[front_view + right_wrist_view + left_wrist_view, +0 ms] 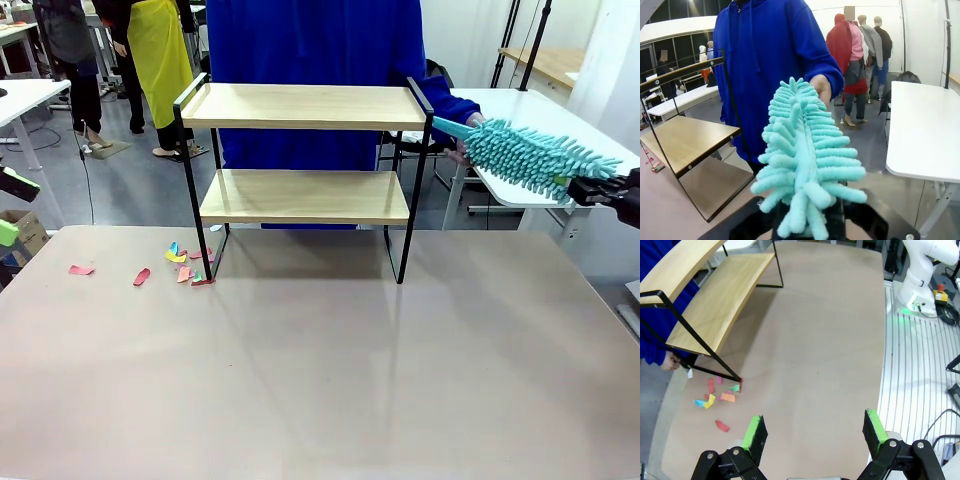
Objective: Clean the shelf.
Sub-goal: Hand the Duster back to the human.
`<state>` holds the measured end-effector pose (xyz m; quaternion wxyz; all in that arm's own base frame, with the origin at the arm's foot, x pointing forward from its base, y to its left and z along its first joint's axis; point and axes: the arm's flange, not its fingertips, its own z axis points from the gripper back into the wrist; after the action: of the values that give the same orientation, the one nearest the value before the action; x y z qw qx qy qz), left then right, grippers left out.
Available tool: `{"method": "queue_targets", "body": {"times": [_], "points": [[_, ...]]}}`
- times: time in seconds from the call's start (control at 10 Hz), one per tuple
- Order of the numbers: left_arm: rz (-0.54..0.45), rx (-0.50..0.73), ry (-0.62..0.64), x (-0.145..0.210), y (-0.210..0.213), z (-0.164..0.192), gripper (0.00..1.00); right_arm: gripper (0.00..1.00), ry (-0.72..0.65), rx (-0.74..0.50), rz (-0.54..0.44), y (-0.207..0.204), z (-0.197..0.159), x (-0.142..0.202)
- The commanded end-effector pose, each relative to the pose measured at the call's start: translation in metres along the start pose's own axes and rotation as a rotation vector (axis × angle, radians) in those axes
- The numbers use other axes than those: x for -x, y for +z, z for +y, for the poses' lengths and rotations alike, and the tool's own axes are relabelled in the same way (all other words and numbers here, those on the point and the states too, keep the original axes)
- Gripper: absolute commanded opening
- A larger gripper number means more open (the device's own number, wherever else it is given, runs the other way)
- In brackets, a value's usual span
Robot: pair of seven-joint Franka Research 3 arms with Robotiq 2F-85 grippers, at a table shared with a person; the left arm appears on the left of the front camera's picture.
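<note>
The shelf (pixel 305 106) stands at the table's far side, both wood boards bare; it also shows at the upper left of the left wrist view (pixel 720 300) and at the left of the right wrist view (pixel 685 137). A teal fluffy duster (pixel 530 158) hangs in the air to the right of the shelf. My right gripper (pixel 592 190) is shut on its near end. A person's hand (pixel 468 125) in a blue sleeve holds its far tip. My left gripper (pixel 813 432) is open over the table, at the far left (pixel 12 205).
Several coloured paper scraps (pixel 185 265) lie on the table by the shelf's left front leg, and they appear in the left wrist view too (pixel 722 397). The person in blue stands right behind the shelf. A white table (pixel 520 110) is at the back right.
</note>
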<state>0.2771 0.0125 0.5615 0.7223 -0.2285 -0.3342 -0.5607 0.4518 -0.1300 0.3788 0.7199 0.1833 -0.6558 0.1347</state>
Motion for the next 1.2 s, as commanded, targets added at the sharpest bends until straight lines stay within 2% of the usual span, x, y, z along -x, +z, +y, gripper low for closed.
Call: {"method": "queue_targets", "body": {"times": [0.0, 0.6, 0.7, 0.8, 0.9, 1.0, 1.1], "points": [[-0.031, 0.010, -0.016, -0.001, 0.001, 0.001, 1.00, 0.16, -0.011, 0.068, -0.051, 0.001, 0.006, -0.003], [-0.031, 0.010, -0.016, -0.001, 0.001, 0.001, 1.00, 0.16, -0.011, 0.068, -0.051, 0.001, 0.006, -0.003], [-0.031, 0.010, -0.016, -0.001, 0.001, 0.001, 1.00, 0.35, 0.002, -0.001, -0.002, 0.000, 0.000, -0.001], [-0.031, 0.010, -0.016, -0.001, 0.001, 0.001, 1.00, 0.73, -0.017, 0.010, -0.014, 0.005, -0.002, -0.008], [-0.031, 0.010, -0.016, -0.001, 0.001, 0.001, 1.00, 0.92, -0.037, 0.009, -0.016, 0.004, -0.004, -0.017], [-0.031, 0.010, -0.016, -0.001, 0.001, 0.001, 1.00, 1.00, -0.057, 0.004, -0.025, 0.007, -0.003, -0.029], [-0.031, 0.010, -0.016, -0.001, 0.001, 0.001, 1.00, 1.00, -0.088, -0.013, -0.044, 0.015, -0.001, -0.041]]}}
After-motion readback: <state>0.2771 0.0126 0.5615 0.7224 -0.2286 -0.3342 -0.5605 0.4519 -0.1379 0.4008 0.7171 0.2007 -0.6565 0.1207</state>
